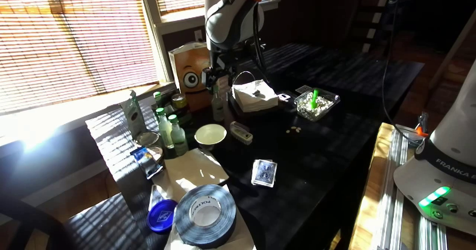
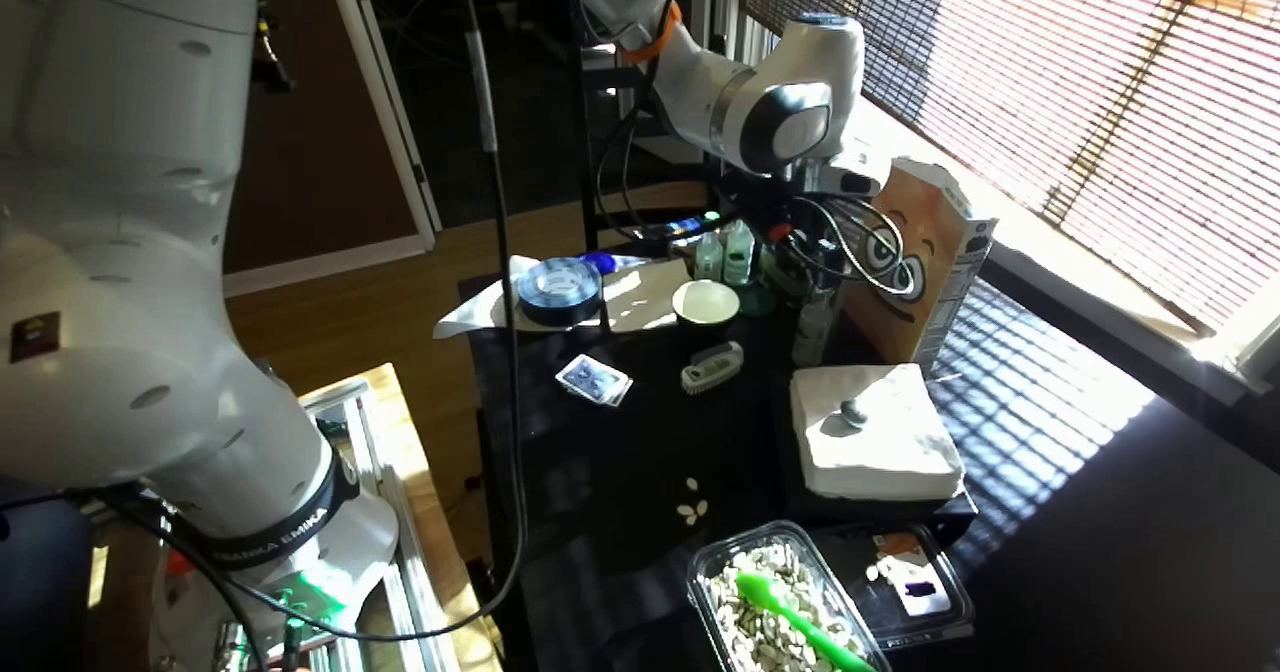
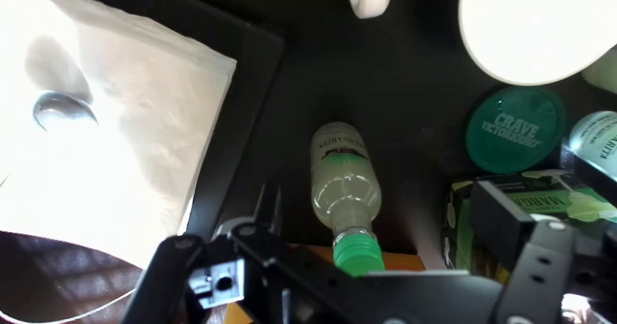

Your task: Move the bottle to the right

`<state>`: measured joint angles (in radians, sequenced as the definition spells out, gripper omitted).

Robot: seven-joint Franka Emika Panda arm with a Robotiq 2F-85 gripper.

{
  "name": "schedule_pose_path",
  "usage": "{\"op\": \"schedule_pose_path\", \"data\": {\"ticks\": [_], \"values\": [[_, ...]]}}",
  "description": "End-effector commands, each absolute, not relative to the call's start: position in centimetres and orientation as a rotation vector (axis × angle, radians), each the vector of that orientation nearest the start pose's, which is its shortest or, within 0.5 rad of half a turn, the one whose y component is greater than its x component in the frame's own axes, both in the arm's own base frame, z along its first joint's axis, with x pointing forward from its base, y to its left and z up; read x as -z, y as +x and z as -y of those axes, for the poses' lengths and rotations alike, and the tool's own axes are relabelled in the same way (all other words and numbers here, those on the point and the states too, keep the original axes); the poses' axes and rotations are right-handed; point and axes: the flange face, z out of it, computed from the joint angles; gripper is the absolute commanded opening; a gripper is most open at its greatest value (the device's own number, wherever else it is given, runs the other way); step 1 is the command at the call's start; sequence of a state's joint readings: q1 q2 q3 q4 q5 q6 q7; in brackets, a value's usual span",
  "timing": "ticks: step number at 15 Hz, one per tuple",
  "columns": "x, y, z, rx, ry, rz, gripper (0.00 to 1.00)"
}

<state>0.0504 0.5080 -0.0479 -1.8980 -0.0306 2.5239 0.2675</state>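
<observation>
Lining up the grasp looks to be the step in hand: the black 2-fingered gripper (image 3: 383, 206) has its fingers spread, holding nothing, with the slim, pale green, green-capped bottle (image 3: 344, 184) showing between them. It stands upright on the black desk (image 1: 316, 149), near the orange-brown cardboard box with a printed face (image 1: 191, 75). The next move likely calls for closing evenly around it before any carry right.

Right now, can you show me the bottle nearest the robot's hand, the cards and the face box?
Bottle (image 3: 346, 184): in the wrist view, on its body below the neck.
Cards (image 1: 264, 172): in an exterior view, on the top card's back.
Face box (image 1: 191, 79): in an exterior view, on its eye.
</observation>
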Motion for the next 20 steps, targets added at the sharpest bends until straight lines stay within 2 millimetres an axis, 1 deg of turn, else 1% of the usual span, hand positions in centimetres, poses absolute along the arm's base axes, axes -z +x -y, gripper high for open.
{"op": "schedule_pose_path", "data": {"ticks": [1,3,7,8,10,11,12,13,14,16,20], "values": [[-22.8,66.4,-1.5,0.236,-3.161,-0.392,1.00],[-22.3,67.1,-1.5,0.238,-3.161,-0.410,0.99],[-22.0,67.9,-0.6,0.249,-3.148,-0.457,0.96],[-22.0,68.1,-0.4,0.257,-3.144,-0.471,0.93],[-21.9,68.3,0.1,0.251,-3.146,-0.486,0.92],[-21.8,68.4,0.3,0.254,-3.147,-0.491,0.88],[-21.7,68.5,0.4,0.254,-3.148,-0.493,0.79],[-21.7,68.5,0.4,0.254,-3.148,-0.494,0.64],[-21.6,68.6,0.5,0.255,-3.148,-0.496,0.55],[-21.5,68.7,0.5,0.256,-3.150,-0.496,0.40],[-21.9,68.7,0.6,0.275,-3.143,-0.500,0.13]]}}
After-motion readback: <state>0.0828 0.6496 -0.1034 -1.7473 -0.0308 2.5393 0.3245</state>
